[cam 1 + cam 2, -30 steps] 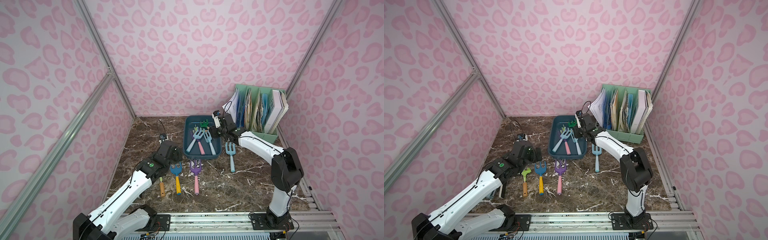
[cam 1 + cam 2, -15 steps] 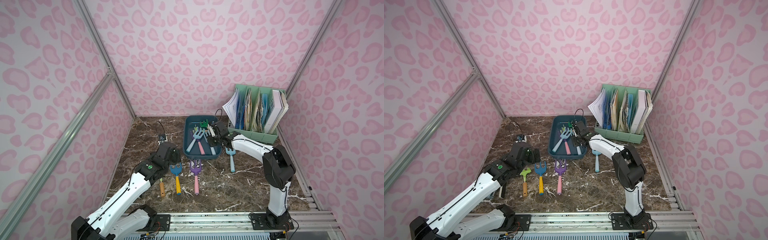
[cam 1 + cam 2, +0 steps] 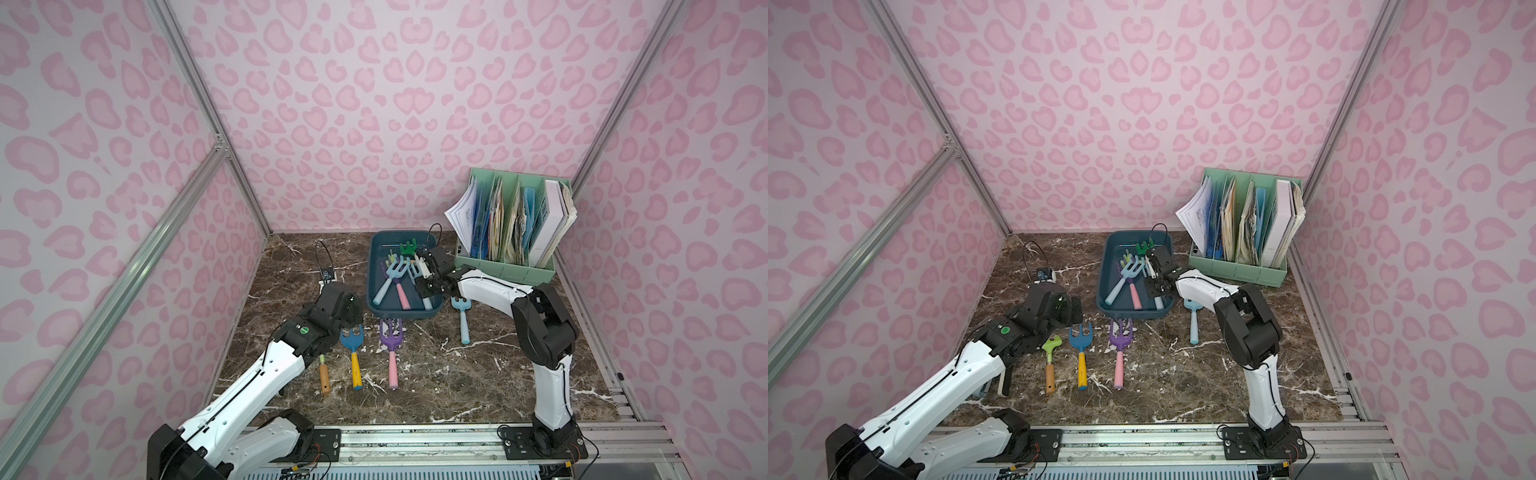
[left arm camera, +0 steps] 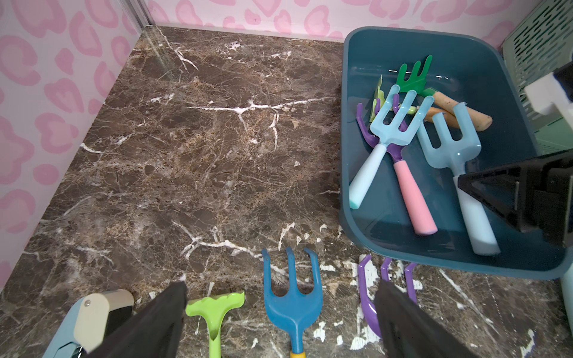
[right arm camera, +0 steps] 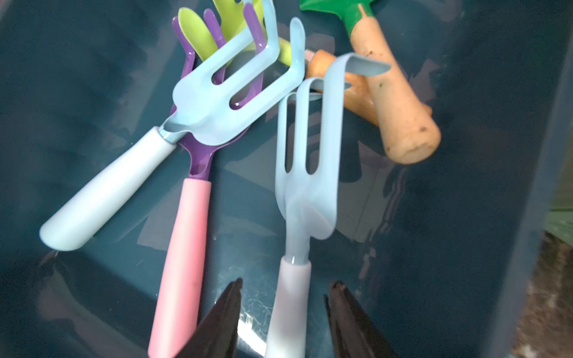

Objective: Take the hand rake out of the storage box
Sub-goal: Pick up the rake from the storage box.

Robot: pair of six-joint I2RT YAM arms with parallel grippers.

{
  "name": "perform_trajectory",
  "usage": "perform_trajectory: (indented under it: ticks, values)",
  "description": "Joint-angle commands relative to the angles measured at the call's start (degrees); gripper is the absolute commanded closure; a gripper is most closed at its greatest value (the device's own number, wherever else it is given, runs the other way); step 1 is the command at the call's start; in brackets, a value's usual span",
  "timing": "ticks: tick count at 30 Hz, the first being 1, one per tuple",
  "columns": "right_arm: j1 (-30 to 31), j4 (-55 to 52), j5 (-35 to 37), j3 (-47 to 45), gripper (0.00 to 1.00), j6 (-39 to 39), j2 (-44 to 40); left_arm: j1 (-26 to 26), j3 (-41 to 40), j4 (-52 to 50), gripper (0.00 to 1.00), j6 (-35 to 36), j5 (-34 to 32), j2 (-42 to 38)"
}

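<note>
Item one. My right claw (image 5: 286,282) is down inside the storage box (image 5: 77,93). Its fingers (image 5: 223,310) are parted and straddle the pale handle of a light-blue hand rake (image 5: 305,173). A clear gap shows on each side of that handle, so nothing is gripped. The hand rake lies on the box floor along the long wall, with its tines pointing to the box's far end.

Item two, other contents of the box. Beside that rake, a second light-blue rake (image 5: 217,93) lies across a purple rake (image 5: 183,248) with a pink handle. A lime-green head (image 5: 198,34) sits under both. At the far end, a dark green rake (image 5: 393,102) with a wooden handle rests over another wooden handle.

Item three. My left claw (image 4: 282,288) is spread fully open and empty, outside the box off its near short end. Close to it on the marble table (image 4: 186,155) lie a lime rake (image 4: 214,310) and a blue rake (image 4: 291,303). The tines of a violet rake (image 4: 366,294) lie just beside the box's near wall.

Item four. A fourth loose rake (image 3: 463,324), light blue, lies on the table by the box's near corner, under my right arm. The mint-green file organizer (image 3: 507,270) stands upright beyond the box's long wall on that same side.
</note>
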Motion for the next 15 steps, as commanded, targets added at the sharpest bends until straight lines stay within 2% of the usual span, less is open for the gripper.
perform_trajectory:
  ticks: [1,6,9,13,15]
  values:
    - [1.18,-0.88,1.45,1.24,0.5,1.64,0.36,0.24,0.54,1.75,0.01,0.6,0.2,1.59]
    - [1.99,-6.25,7.14,6.44,0.52,4.25,4.21,0.46,1.45,1.14,0.02,0.51,0.35,3.13]
    - [1.76,-6.01,5.62,6.77,0.53,4.86,4.41,0.55,1.21,1.1,0.01,0.6,-0.22,2.74]
    - [2.44,-7.7,8.17,7.77,0.53,5.56,5.87,0.64,1.23,0.7,0.02,0.51,-0.31,2.44]
    - [2.47,-7.15,7.21,7.59,0.53,5.18,5.83,0.64,1.05,0.87,0.01,0.51,-0.47,2.12]
